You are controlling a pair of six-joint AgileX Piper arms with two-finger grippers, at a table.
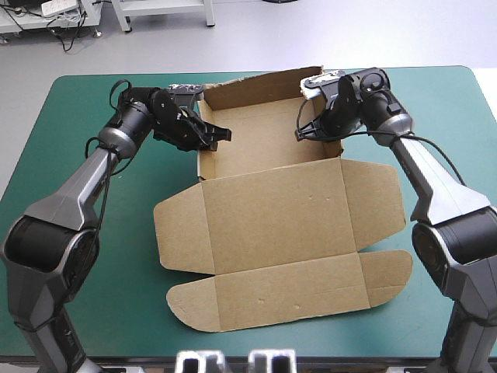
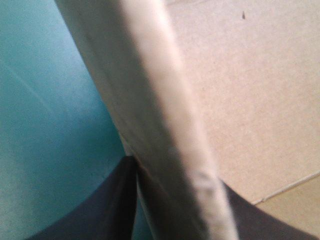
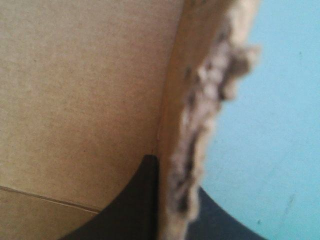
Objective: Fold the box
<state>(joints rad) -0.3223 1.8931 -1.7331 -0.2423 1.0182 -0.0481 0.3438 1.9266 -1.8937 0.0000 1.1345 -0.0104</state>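
One box (image 1: pixel 272 210): brown, mid-table on the teal-green cover (image 1: pixel 78 116); you see the lid lying flat on the near side and the open tray on the far side.
Tuck flap (image 1: pixel 295 291): nearest part, flat on the cover, rounded at both ends, a crease joining it to the lid.
Lid panel (image 1: pixel 272 221): flat, just beyond the tuck flap, with one side flap (image 1: pixel 180 233) spread to the left and another to the right.
Tray floor (image 1: pixel 264 140): beyond the lid crease, flat, with walls raised on three sides.
Left wall (image 1: pixel 199 159): upright; your left wrist view shows its pale top edge (image 2: pixel 150 100) running ahead, cover (image 2: pixel 45 125) on one side and tray floor on the other.
Left gripper (image 1: pixel 221 134): clamped on the left wall, one black finger on each face (image 2: pixel 177 175), partly open on the board.
Right wall (image 1: pixel 336 149): upright, mostly hidden by the arm from above; your right wrist view shows a ragged, torn top edge (image 3: pixel 210 90).
Right gripper (image 1: pixel 299 134): pinching the right wall the same way (image 3: pixel 175 175), one finger inside the tray and one on the cover side (image 3: pixel 280 125).
Back wall (image 1: pixel 248 89): farthest part, standing, with an uneven top edge, near the far edge of the table.
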